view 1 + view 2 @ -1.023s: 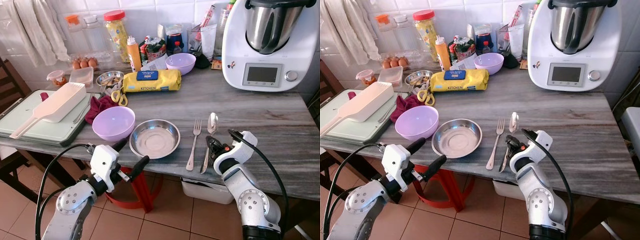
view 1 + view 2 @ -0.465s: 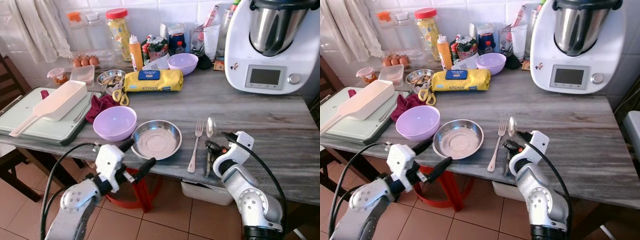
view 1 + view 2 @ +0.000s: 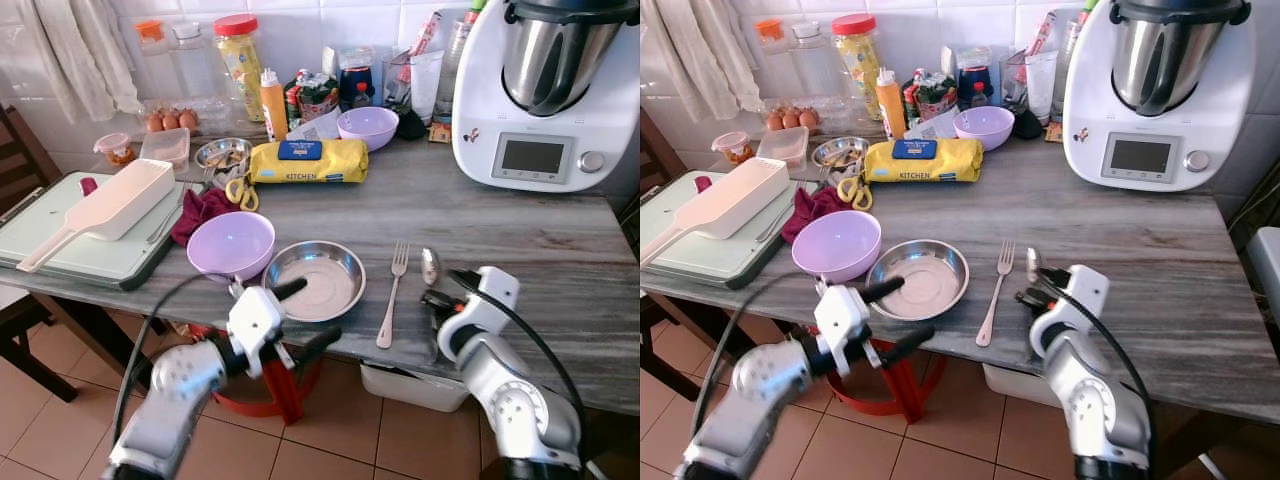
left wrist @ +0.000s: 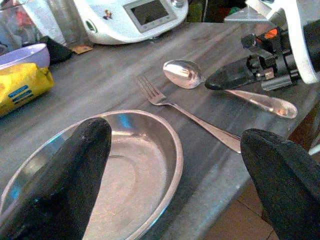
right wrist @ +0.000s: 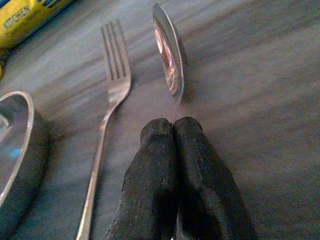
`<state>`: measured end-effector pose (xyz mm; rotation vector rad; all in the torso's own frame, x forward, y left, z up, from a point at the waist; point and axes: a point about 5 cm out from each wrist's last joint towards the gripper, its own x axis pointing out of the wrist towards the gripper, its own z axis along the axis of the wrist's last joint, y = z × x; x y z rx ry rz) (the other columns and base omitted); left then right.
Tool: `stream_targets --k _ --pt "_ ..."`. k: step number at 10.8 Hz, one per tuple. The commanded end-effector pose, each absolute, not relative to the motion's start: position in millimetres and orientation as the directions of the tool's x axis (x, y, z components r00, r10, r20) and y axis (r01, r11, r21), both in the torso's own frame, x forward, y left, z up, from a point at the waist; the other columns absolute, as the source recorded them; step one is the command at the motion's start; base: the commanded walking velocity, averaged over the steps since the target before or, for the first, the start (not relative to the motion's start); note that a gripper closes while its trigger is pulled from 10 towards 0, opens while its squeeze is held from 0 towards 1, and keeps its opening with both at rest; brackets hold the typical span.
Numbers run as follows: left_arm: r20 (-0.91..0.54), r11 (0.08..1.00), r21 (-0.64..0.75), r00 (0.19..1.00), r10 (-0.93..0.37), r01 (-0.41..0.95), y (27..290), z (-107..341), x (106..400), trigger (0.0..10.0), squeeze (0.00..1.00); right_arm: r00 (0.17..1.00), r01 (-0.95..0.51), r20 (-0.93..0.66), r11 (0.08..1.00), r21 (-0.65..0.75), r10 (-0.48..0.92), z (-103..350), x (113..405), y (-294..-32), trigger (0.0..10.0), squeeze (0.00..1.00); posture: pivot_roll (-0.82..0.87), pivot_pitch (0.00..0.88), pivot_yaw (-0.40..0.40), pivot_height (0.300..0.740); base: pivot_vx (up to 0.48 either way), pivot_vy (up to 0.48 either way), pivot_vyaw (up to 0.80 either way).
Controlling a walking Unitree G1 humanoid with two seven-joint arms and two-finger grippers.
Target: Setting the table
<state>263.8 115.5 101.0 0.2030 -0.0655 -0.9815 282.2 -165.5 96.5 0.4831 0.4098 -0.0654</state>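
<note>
Right tool (image 5: pixel 172 131) pinches the spoon (image 5: pixel 168 55) by its handle, long axis parallel to the fork (image 5: pixel 111 102) just beside it on the worktop (image 3: pixel 520 230).

Head pair high over table (image 3: pixel 560 250); wrist views close, perhaps sharing fork (image 4: pixel 190 115).

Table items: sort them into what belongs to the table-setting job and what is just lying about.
For the job: steel plate, fork, spoon pinched in the right gripper, lilac bowl, open left gripper near the plate.

Lying about: yellow kitchen pack, food processor, second lilac bowl, eggs, scissors, jar.
</note>
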Motion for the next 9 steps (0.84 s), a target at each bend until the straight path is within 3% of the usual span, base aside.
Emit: stream_targets --k 1,4,5,6,7,8,9 --pt "-0.075 0.494 0.233 0.522 -0.849 0.837 119.6 99.1 265.0 10.0 0.0 0.877 0.22 -0.48 0.876 0.429 0.015 80.0 272.3 -170.2 10.0 0.0 -0.08 0.0 0.111 0.74 0.0 0.0 0.0" --pt "-0.055 0.487 0.219 0.509 -0.859 0.845 112.2 97.6 266.0 10.0 0.0 0.873 0.238 -0.488 0.871 0.43 0.002 82.2 269.2 -173.4 10.0 0.0 -0.1 0.0 0.114 0.74 0.0 0.0 0.0" --pt "-0.048 0.492 0.21 0.512 -0.858 0.845 110.0 96.0 264.2 10.0 0.0 0.875 0.233 -0.485 0.876 0.422 0.001 83.5 271.4 -177.0 10.0 0.4 -0.1 0.0 0.112 0.74 0.0 0.0 0.0" --pt "-0.032 0.516 0.19 0.53 -0.847 0.835 107.3 93.9 261.9 10.0 0.0 0.881 0.21 -0.473 0.879 0.429 0.021 86.4 277.6 -181.8 10.0 0.37 -0.1 0.0 0.105 0.74 0.0 0.0 0.0" --pt "-0.023 0.534 0.18 0.547 -0.837 0.826 106.4 93.4 261.2 10.0 0.0 0.882 0.199 -0.471 0.879 0.434 0.033 87.9 282.4 -184.9 10.0 0.91 -0.09 0.0 0.098 0.74 0.0 0.0 0.0" --pt "-0.015 0.547 0.175 0.558 -0.83 0.819 105.7 93.8 260.9 10.0 0.0 0.879 0.192 -0.474 0.878 0.438 0.044 88.7 285.2 -186.5 10.0 1.0 -0.09 0.0 0.096 0.74 0.0 0.0 0.0" --pt "-0.01 0.557 0.172 0.567 -0.824 0.813 106.3 94.2 261.1 10.0 0.0 0.877 0.189 -0.478 0.883 0.43 0.045 89.1 286.1 -188.0 10.0 1.0 -0.08 0.0 0.091 0.74 0.0 0.0 0.0"
